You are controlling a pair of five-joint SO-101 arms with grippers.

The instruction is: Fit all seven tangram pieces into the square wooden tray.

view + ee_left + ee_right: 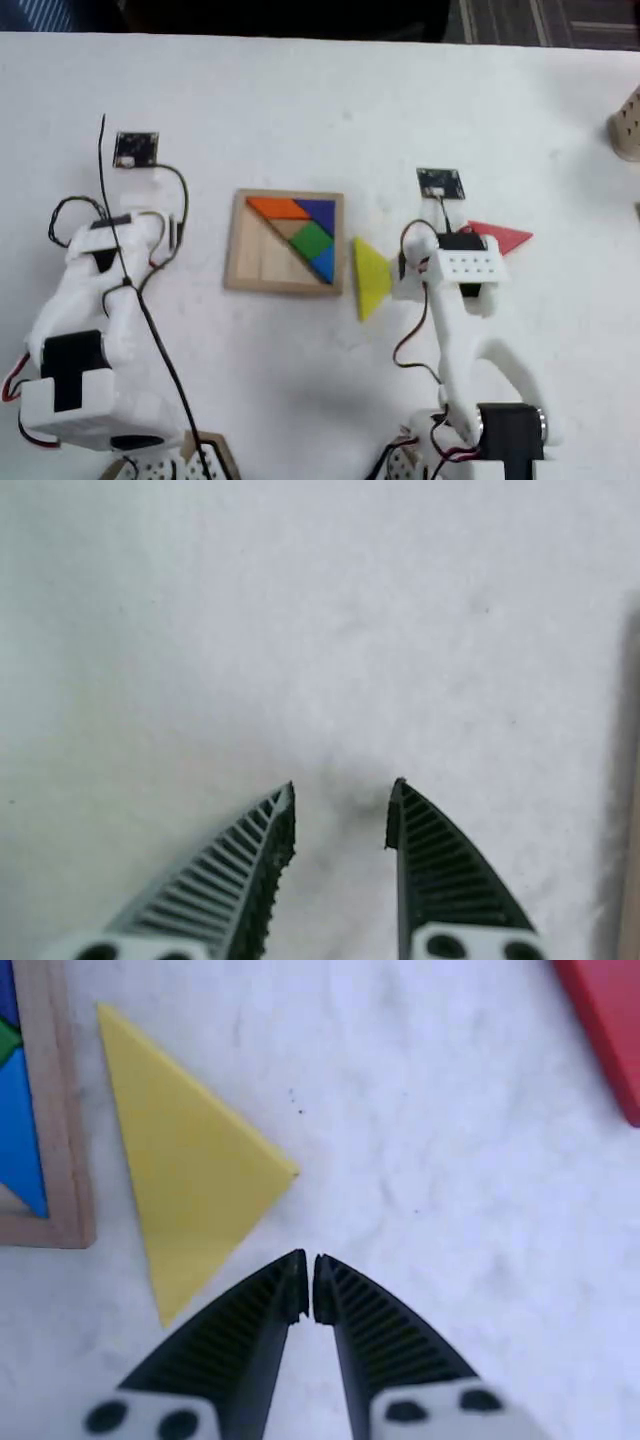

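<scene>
Two arms at a white table (300, 100) with a partly filled tangram tray.

From left to right: the left gripper (340, 810) hangs over bare table near the left edge, its fingers apart and holding nothing. The square wooden tray (240, 270) lies flat near the table's middle. Inside it, an orange piece (278, 207) runs along the far edge, a purple triangle (320, 212) fills the far right corner, a green square (312, 240) sits below these, and a blue triangle (324, 263) lies against the right wall. The tray's left and near parts show bare wood. A yellow triangle (370, 275) lies on the table just beside the tray's right wall. The right gripper (308, 1285) hovers just beside this triangle, its fingers together on nothing. A red triangle (500, 236) lies farther right, apart from the yellow one.
</scene>
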